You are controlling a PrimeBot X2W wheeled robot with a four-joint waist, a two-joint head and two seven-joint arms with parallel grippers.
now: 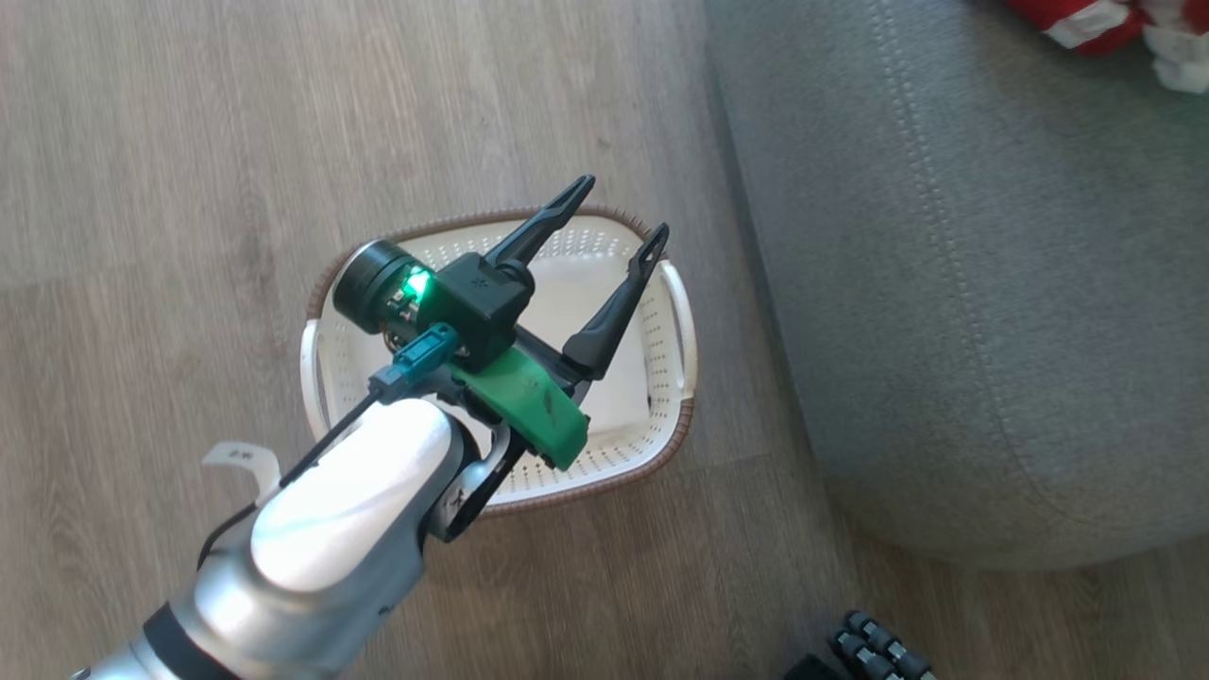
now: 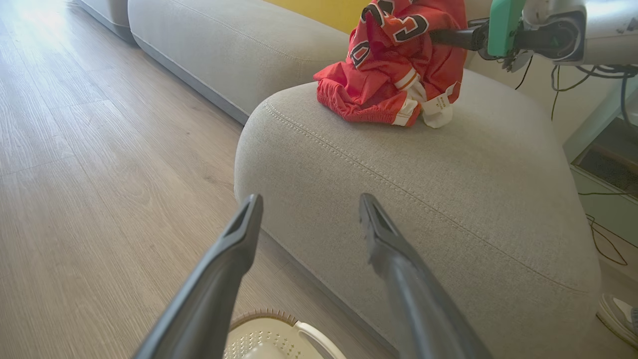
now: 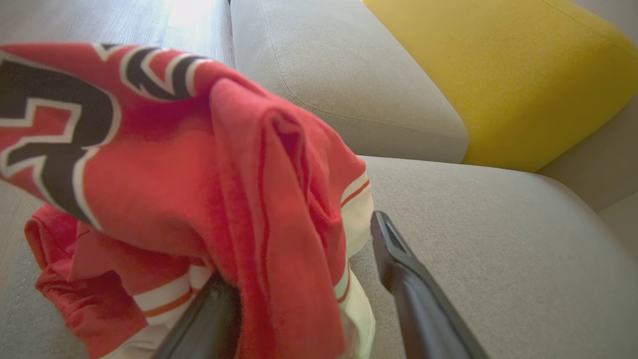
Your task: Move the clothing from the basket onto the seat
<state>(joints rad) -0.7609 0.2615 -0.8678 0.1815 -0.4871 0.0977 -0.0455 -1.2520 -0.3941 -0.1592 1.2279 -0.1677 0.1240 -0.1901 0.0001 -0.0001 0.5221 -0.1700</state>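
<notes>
Right claw [image 3: 299,249] was spread, clothing [image 3: 164,164] draped over one finger [image 3: 209,324], might snag and drag off seat [image 3: 498,239]; left claw [image 1: 623,206] spread.

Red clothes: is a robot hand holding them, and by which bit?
No pinch: the right hand is open, and a fold of the red clothes hangs over one finger, the rest on the seat. The left hand holds nothing.

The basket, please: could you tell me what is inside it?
Inside the basket, only its bare pale bottom is visible; the left pincer and its arm above cover much of the left side.
</notes>
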